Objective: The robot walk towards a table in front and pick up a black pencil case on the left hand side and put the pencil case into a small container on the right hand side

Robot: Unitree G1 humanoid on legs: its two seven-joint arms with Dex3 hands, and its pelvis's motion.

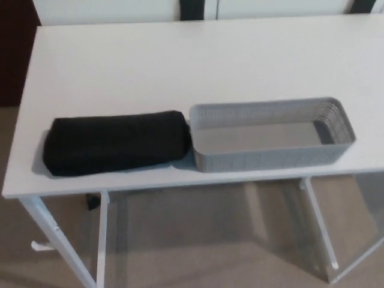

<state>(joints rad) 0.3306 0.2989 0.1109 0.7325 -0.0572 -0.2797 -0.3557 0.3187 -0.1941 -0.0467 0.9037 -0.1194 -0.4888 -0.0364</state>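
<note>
Head view: neither my left nor my right robot hand appears, so their state cannot be told. A white bench [180, 66] fills the upper frame. The black pencil case [117, 143] lies flat near the bench's front edge, on my left. Just beside it, to my right, stands the grey mesh container [273, 135], its near end about touching the case. Beige floor [198, 240] shows below.

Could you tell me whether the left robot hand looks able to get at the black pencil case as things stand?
Probably not yet: neither robot hand is in view. Still, the black pencil case lies uncovered near the table's front edge, beside the grey container, with nothing above it.
</note>
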